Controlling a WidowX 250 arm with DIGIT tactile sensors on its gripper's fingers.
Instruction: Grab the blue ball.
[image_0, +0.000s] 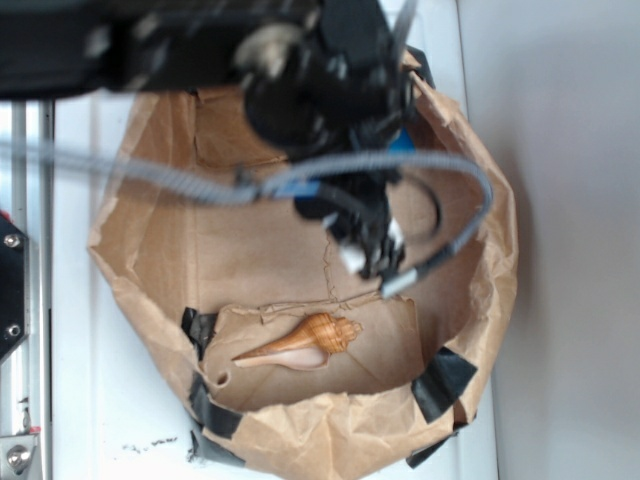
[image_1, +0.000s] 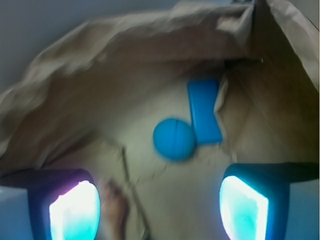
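The hand (image_1: 159, 200) hangs wide open and empty, the blue ball (image_1: 173, 139) lying ahead of it between the fingers and touching the blue block (image_1: 204, 111), so a careless close might nudge the ball away.

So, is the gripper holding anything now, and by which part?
Nothing. The gripper is open, and the blue ball lies ahead of it, untouched.
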